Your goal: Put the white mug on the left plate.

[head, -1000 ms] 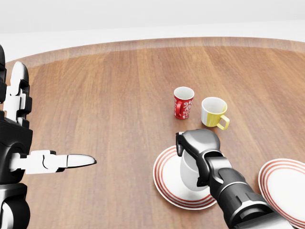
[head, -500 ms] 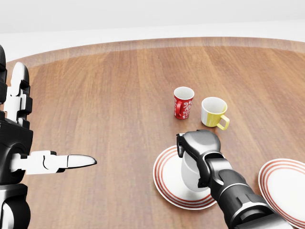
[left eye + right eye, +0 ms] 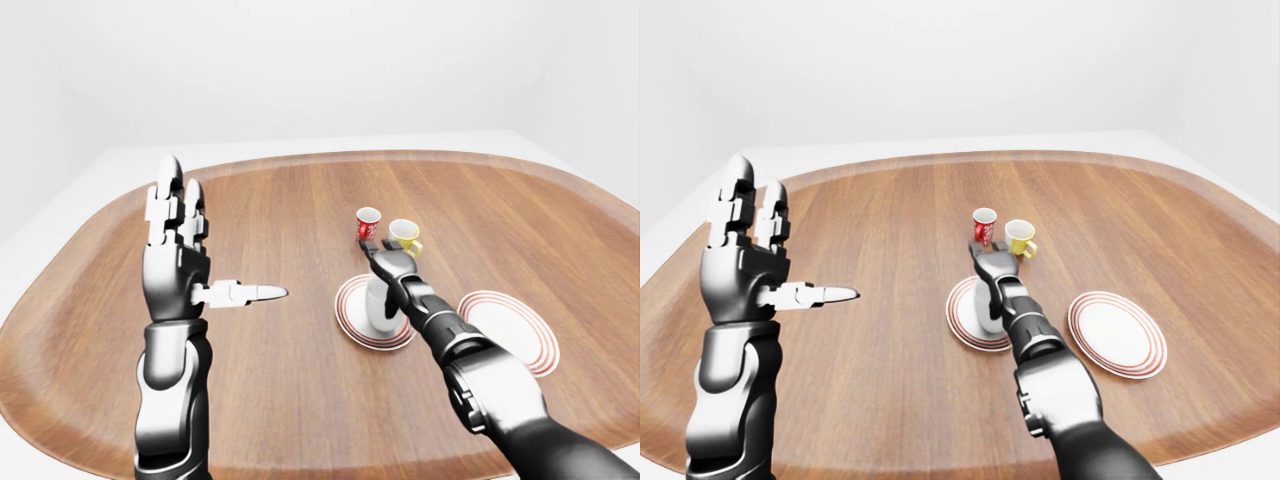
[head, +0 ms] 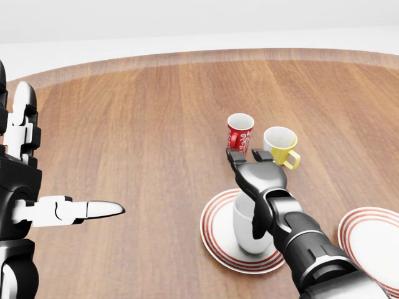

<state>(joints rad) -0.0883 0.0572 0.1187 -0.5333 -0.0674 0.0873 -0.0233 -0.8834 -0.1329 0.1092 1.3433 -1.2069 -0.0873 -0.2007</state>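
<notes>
In the head view, the glossy white ceramic mug (image 4: 246,229) is standing upright on the left white plate with red rings (image 4: 215,240), toward its 3 o'clock side. The right hand (image 4: 255,169) is hovering over the mug's 12 o'clock rim with its fingers spread and not gripping anything. The red patterned mug (image 4: 240,133) and the yellow mug (image 4: 280,147) are sitting side by side at 12 o'clock from the plate, on the oval wooden worktop (image 4: 143,124). The right white plate with red rings (image 4: 374,240) is lying at 3 o'clock, partly cut by the picture's edge. The left hand (image 4: 25,187) is showing at 9 o'clock, opened wide, one finger pointing toward 3 o'clock.

In the left-eye view, the left hand is standing raised, fingers pointing to 12 o'clock, well apart from the crockery. The white mug is sitting on the left plate beneath the right hand.

In the right-eye view, both plates are lying apart from each other, the right one bare.
</notes>
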